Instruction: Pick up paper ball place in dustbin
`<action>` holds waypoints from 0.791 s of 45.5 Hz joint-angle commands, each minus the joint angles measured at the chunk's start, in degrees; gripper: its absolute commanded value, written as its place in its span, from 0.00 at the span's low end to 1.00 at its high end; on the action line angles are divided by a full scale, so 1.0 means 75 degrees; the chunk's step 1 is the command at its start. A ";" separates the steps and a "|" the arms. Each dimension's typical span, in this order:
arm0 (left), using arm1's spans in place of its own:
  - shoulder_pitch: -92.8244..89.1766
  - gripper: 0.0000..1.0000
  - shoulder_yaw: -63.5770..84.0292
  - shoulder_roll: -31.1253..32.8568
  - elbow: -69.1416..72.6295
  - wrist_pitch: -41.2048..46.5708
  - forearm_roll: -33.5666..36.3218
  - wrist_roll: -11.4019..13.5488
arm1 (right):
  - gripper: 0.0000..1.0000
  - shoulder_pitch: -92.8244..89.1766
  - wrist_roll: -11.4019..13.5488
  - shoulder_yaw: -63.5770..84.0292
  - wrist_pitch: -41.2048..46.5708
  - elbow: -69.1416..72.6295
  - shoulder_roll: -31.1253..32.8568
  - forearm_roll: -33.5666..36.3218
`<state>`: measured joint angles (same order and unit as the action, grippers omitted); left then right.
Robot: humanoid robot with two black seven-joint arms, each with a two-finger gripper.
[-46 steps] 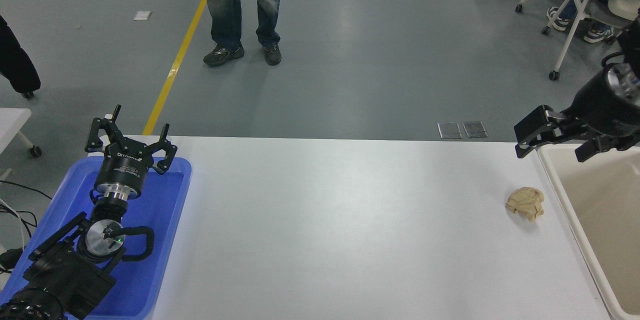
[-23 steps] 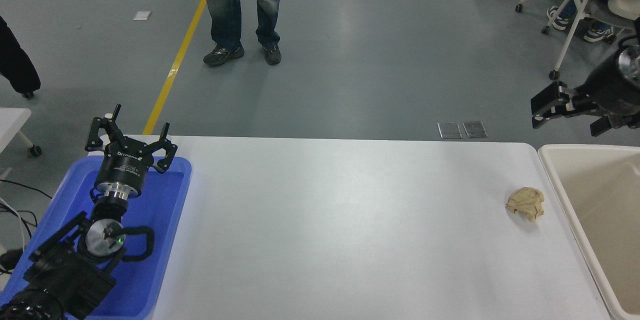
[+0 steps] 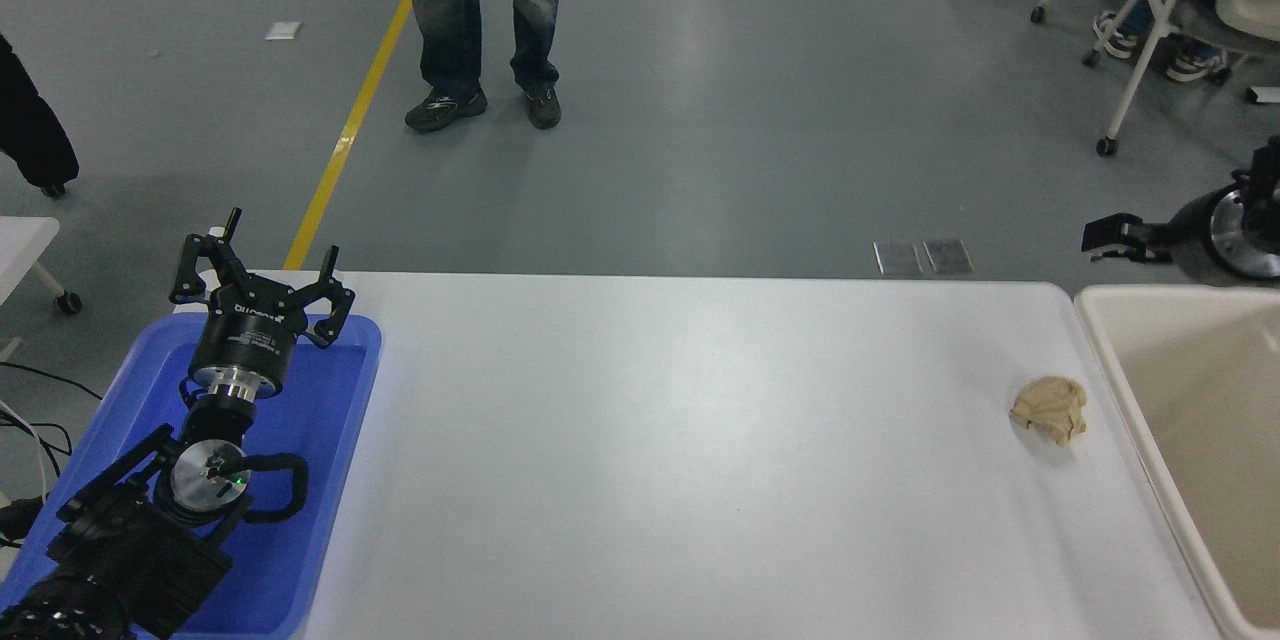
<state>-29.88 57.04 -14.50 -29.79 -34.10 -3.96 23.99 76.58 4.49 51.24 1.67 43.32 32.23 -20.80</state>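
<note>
The tan paper ball [image 3: 1048, 408] lies on the white table [image 3: 680, 440] near its right end, a short way left of the beige dustbin [image 3: 1108, 360]. My right gripper [image 3: 1118, 238] hangs in the air beyond the table's far right corner, above and behind the dustbin's far rim, well clear of the ball. It is seen nearly edge-on, open and holding nothing. My left gripper [image 3: 262, 272] is parked open over the blue tray at the lower left.
A blue tray [image 3: 330, 480] sits at the table's left end under the left arm. A person's legs [image 3: 485, 20] stand on the floor beyond the table. Wheeled chairs [image 3: 1150, 40] are at the upper right.
My right gripper has sunk and drawn back to the right, off the table's corner toward the picture's edge, and turned edge-on. The paper ball and left arm have not moved.
</note>
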 commanded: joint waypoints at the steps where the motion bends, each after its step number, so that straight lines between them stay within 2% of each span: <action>1: -0.0001 1.00 0.0000 0.0000 0.0000 0.0000 0.0001 0.0000 | 1.00 -0.2182 -0.0048 -0.1498 -0.1312 -0.1603 -0.0547 0.0007; 9: -0.0001 1.00 0.0000 0.0000 0.0000 0.0000 0.0001 0.0000 | 1.00 -0.3050 -0.0072 -0.2214 -0.1676 -0.2214 -0.1040 0.0007; 25: -0.0001 1.00 0.0000 0.0000 0.0000 0.0000 0.0001 0.0000 | 1.00 -0.3695 -0.0072 -0.2249 -0.2273 -0.2507 -0.1719 0.0054; 36: -0.0001 1.00 0.0000 0.0000 0.0000 0.0000 0.0001 0.0000 | 1.00 -0.3859 -0.0072 -0.2320 -0.2356 -0.2542 -0.1872 0.0089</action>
<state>-29.87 57.04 -14.50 -29.80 -34.10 -3.95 23.99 49.89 3.97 34.70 -14.61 25.35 20.00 -20.37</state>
